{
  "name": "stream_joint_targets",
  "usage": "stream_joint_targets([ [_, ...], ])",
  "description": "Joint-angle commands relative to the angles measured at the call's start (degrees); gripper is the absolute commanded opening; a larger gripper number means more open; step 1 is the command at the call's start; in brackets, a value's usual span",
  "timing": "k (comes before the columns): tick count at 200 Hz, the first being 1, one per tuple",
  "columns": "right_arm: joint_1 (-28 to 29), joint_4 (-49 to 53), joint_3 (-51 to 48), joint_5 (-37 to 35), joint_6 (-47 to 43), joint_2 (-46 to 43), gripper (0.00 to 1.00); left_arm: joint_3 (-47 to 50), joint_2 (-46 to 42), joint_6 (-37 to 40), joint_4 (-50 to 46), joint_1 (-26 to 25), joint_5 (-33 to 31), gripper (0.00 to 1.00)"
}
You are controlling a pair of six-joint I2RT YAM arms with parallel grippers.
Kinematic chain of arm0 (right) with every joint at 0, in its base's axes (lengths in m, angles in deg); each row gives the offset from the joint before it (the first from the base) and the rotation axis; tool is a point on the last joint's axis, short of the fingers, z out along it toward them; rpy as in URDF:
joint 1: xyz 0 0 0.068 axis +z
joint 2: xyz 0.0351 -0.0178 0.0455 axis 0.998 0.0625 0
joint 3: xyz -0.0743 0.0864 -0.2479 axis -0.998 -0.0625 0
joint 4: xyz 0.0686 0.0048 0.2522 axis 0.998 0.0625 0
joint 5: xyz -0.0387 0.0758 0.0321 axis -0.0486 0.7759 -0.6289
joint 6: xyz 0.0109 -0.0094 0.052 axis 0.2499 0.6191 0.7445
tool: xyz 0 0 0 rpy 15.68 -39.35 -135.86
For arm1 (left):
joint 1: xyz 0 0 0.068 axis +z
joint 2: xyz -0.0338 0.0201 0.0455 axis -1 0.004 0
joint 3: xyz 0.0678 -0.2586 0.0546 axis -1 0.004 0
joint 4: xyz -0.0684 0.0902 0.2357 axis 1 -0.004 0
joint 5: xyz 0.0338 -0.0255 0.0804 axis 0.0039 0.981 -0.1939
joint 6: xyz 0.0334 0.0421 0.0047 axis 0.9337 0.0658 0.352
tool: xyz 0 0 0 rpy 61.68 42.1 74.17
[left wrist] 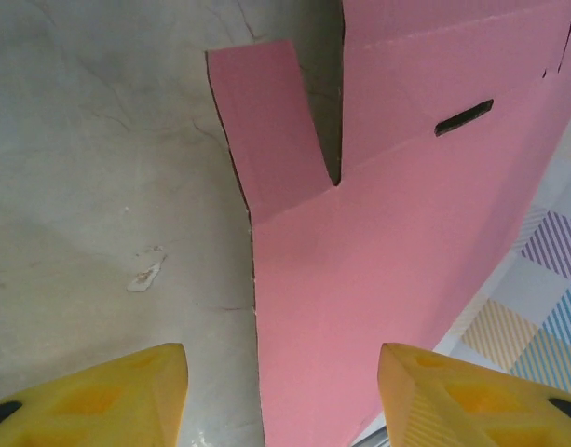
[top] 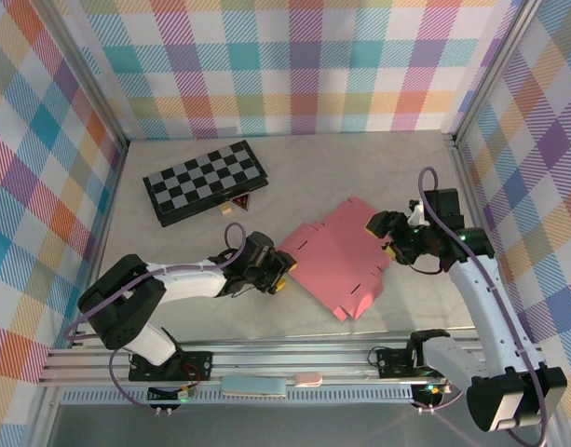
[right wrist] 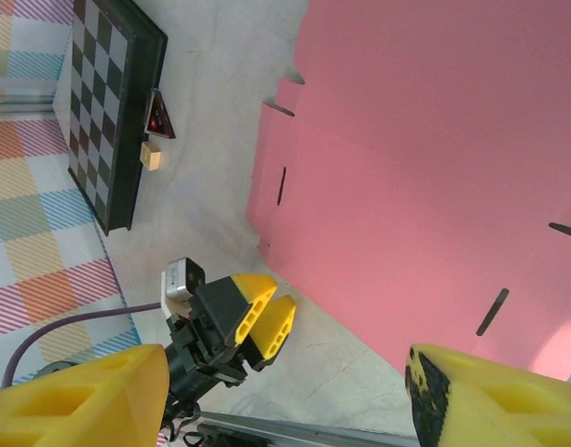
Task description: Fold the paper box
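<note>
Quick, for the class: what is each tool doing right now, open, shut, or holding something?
Left tool: open, over the paper box, holding nothing.
Right tool: open, holding nothing.

A black-and-grey checkered board (top: pixel 206 182) lies flat at the far left of the grey table (top: pixel 360 168), turned at an angle. Just beside its near right corner sit a small dark triangle with red markings (top: pixel 240 202) and a small beige block (top: pixel 226 209), close together. Plaid walls (top: pixel 294 65) in many colours enclose the table on the left, far and right sides. A metal rail (top: pixel 294 358) runs along the near edge, with a pale pad (top: pixel 254 386) and a small pink piece (top: pixel 307 378) just in front of it.
</note>
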Motion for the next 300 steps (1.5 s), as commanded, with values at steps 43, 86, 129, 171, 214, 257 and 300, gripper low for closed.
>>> stream_joint_targets([
  [43, 0.16, -2.02, -1.6, 3.16, 0.93, 0.44, 0.68, 1.0, 6.76, 0.0, 15.13, -0.48, -1.08, 0.49],
  [86, 0.14, -2.33, -0.94, 3.61, 1.26, 1.26, 0.68, 0.47, 8.96, 0.36, 21.42, -0.52, -2.61, 0.26],
  [129, 0.22, -1.94, -1.2, 3.04, 4.96, -0.74, 0.66, -3.2, 8.03, -0.87, 25.9, -0.53, -3.37, 0.0],
  [171, 4.15, -4.31, -2.92, -4.25, 27.92, -9.72, 0.55, -12.64, 2.09, -2.54, 13.84, -0.49, -10.49, 0.0],
  [214, 21.86, -9.36, -3.76, -29.86, 57.72, -13.71, 0.53, -18.76, 3.57, -10.83, 12.37, -0.45, -15.98, 0.0],
  [257, 31.22, -16.25, -0.67, -38.46, 64.51, -3.11, 0.55, -24.41, 4.62, -11.21, 10.91, -0.71, -16.71, 0.0],
  [300, 31.94, -23.03, -0.59, -47.0, 66.09, 1.8, 0.51, -25.63, 3.14, -10.58, 7.57, -0.91, -16.76, 0.0],
])
